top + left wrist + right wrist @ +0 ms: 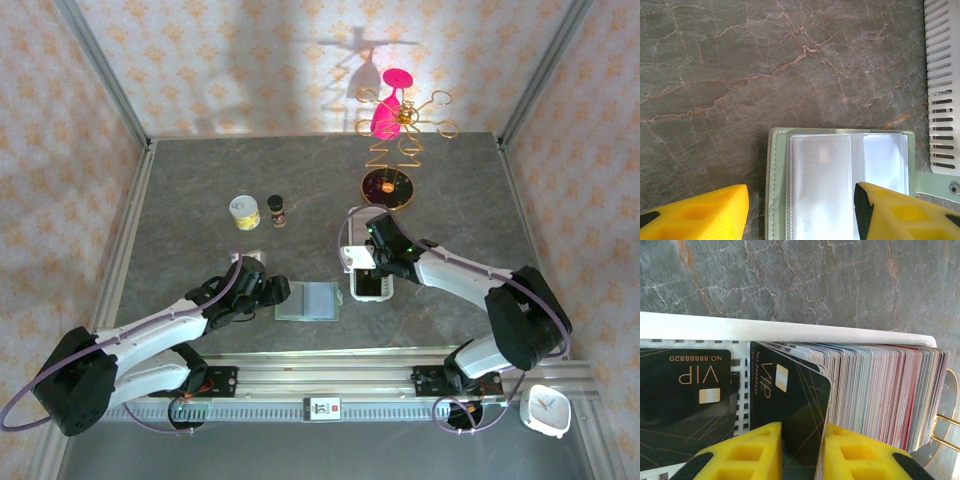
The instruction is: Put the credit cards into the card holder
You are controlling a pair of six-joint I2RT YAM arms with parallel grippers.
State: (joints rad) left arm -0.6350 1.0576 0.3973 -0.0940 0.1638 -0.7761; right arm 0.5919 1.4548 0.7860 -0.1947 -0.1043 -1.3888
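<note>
As seen from above, grey veined table (pixel 200 180) across the whole floor between patterned walls; next in size, two black-and-white arms reaching in from a rail at the near edge, left arm (pixel 150 332) stretched toward the middle, right arm (pixel 470 280) bent inward. Toward the far side, right of centre, gold wire stand (pixel 405 118) on a round dark base, a pink piece hung near its top. Beyond the rail at the near right corner, small white clock (pixel 545 410). White tray (pixel 388 288) under the right arm's tip, perforated, lying flat. Card holder (pixel 310 300) just left of that tray, close to the table's near edge at the middle; sage green, spread open and flat, clear sleeves up, snap tab at its right side just beside the tray's end; cannot tell whether touching. Left gripper (pixel 801 192) over it, jaws wide: one yellow finger above bare table just left of the green edge, the other above the right-hand sleeve; nothing held; cannot tell whether either tip rests on anything. Left of centre, farther back, yellow-and-white can (pixel 244 212) and, just beside it, smaller dark bottle (pixel 277 210), both upright. Inside the tray, stack of cards (pixel 880 385) packed on edge; flat VIP card (pixel 685 390) face up on the tray floor, apart from the stack; between them, dark VIP card (pixel 790 395) tilted off the front of the stack. Right gripper (pixel 802 427) narrow on that tilted card, a yellow finger against each side of its lower part.
</note>
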